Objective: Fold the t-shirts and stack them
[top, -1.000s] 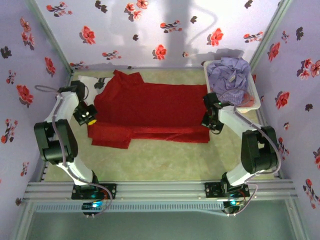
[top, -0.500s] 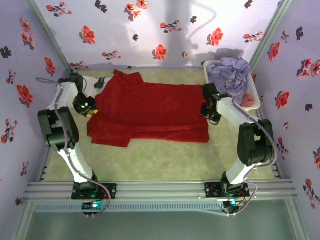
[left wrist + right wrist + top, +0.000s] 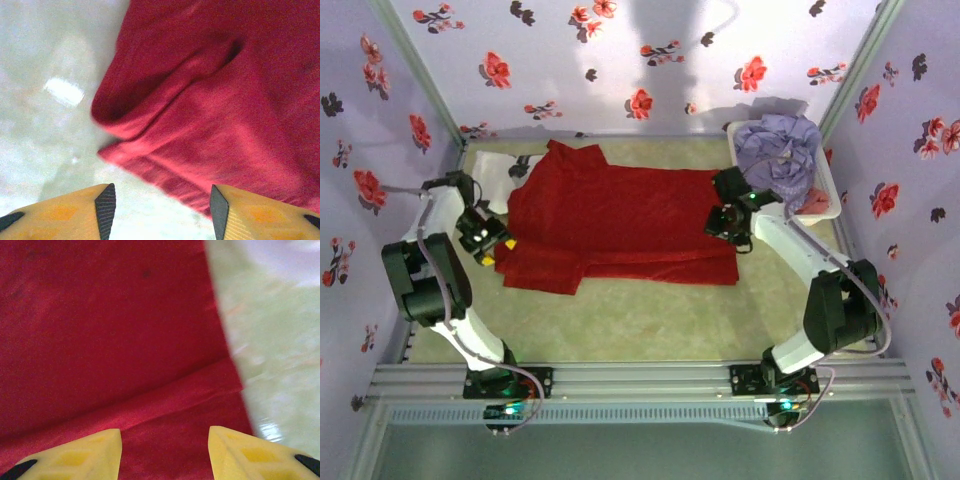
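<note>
The red t-shirt (image 3: 620, 220) lies spread across the table with its near hem folded over in a band. My left gripper (image 3: 485, 240) is open at the shirt's left sleeve; in the left wrist view its fingers (image 3: 162, 210) straddle the sleeve hem of the red cloth (image 3: 225, 100), holding nothing. At the shirt's right edge my right gripper (image 3: 725, 222) is open too, and in the right wrist view it (image 3: 165, 450) hovers over the folded band of the red cloth (image 3: 110, 330). A white t-shirt (image 3: 500, 165) peeks out at the far left. The lavender t-shirt (image 3: 775, 150) is heaped in the basket.
The white plastic basket (image 3: 832, 190) stands at the far right corner, with a bit of pink cloth (image 3: 815, 203) at its near end. Flowered walls close in the left, back and right sides. Bare greenish table (image 3: 640, 320) stretches between the shirt and the arm bases.
Both grippers have opened and let go of the red shirt. The left one moved slightly away and then back toward me; the right one shifted left over the shirt's edge.
</note>
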Tool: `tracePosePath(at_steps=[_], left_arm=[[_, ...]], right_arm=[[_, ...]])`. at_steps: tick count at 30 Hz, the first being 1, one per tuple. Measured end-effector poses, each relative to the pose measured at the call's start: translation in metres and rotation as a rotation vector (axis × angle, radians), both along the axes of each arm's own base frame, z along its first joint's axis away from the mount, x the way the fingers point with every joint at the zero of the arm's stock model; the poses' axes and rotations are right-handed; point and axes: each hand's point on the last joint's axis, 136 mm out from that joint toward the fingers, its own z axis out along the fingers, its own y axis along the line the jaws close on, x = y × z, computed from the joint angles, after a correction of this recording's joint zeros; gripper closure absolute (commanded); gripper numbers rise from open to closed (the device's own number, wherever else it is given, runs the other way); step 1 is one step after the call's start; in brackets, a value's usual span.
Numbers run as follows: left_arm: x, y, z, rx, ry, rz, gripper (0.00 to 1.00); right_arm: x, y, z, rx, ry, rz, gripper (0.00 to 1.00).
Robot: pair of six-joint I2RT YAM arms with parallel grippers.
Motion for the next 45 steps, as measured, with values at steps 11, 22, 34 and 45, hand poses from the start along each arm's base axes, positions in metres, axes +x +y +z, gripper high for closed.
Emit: tracePosePath(at_steps=[11, 22, 34, 45], left_arm=[[-0.034, 0.0, -0.022, 0.027, 0.084, 0.007, 0.39], [-0.041, -0.005, -0.043, -0.001, 0.116, -0.004, 0.52], [-0.043, -0.006, -0.062, -0.013, 0.138, -0.018, 0.56], [-0.043, -0.006, -0.072, -0.02, 0.155, -0.039, 0.83]], right_arm=[[-0.044, 0.17, -0.018, 0.308, 0.035, 0.208, 0.49], [-0.073, 0.302, -0.057, 0.437, 0.131, 0.327, 0.49], [-0.077, 0.345, -0.073, 0.48, 0.167, 0.36, 0.57], [-0.096, 0.359, -0.093, 0.478, 0.229, 0.376, 0.65]])
